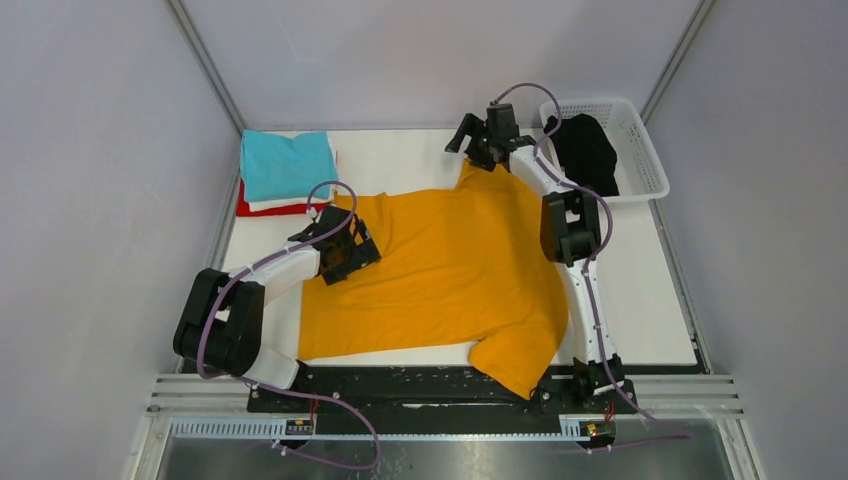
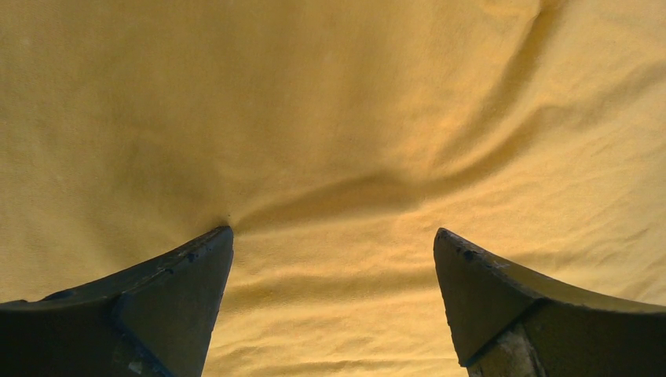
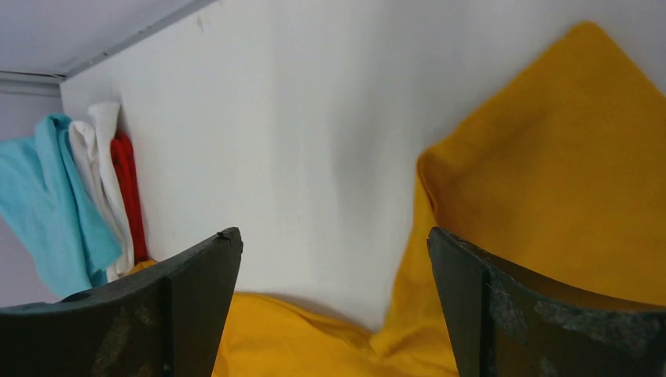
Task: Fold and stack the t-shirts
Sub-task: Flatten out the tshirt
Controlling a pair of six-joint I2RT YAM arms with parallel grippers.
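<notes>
A large mustard-orange t-shirt (image 1: 450, 270) lies spread across the table, one sleeve hanging over the near edge. My left gripper (image 1: 350, 250) is open, pressed on the shirt's left part; its view shows only orange cloth (image 2: 330, 157) between its fingertips (image 2: 216, 243). My right gripper (image 1: 490, 135) is open above the shirt's far sleeve (image 3: 550, 157). A folded stack, teal t-shirt (image 1: 285, 163) over white (image 1: 270, 204) over red (image 1: 265, 210), sits at the far left; it also shows in the right wrist view (image 3: 47, 204). A black t-shirt (image 1: 583, 150) lies in the basket.
A white plastic lattice basket (image 1: 640, 160) stands at the far right corner. Grey enclosure walls surround the white table (image 1: 640, 290). A black rail (image 1: 400, 385) runs along the near edge between the arm bases.
</notes>
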